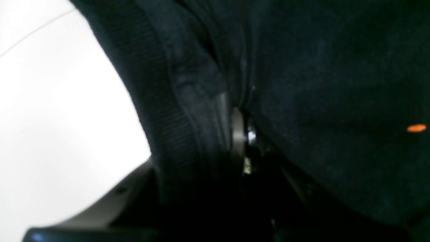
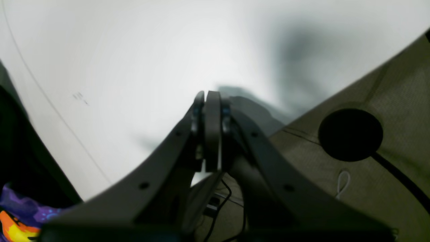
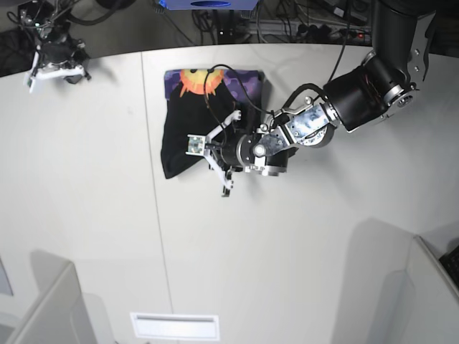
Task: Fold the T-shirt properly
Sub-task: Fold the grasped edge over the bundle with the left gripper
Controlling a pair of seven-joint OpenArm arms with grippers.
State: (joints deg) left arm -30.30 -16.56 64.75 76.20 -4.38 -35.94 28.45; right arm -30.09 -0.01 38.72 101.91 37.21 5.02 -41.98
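T-shirt [image 3: 188, 136] lies bunched on the white surface [image 3: 93, 215], far middle, sun print at its far end. Left gripper [image 3: 215, 154] is clamped on black cloth near the ribbed hem [image 1: 168, 111]. Right gripper [image 2: 211, 101] is clenched on nothing, parked at the far corner. Cloth looks soft, light, limp; best pinched at hems or corners. Wide bare room nearer and sideways.

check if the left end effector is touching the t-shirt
Touching. In the left wrist view, black cloth of the T-shirt is bunched between the fingers of the left end effector; the base view shows it over the shirt's edge.
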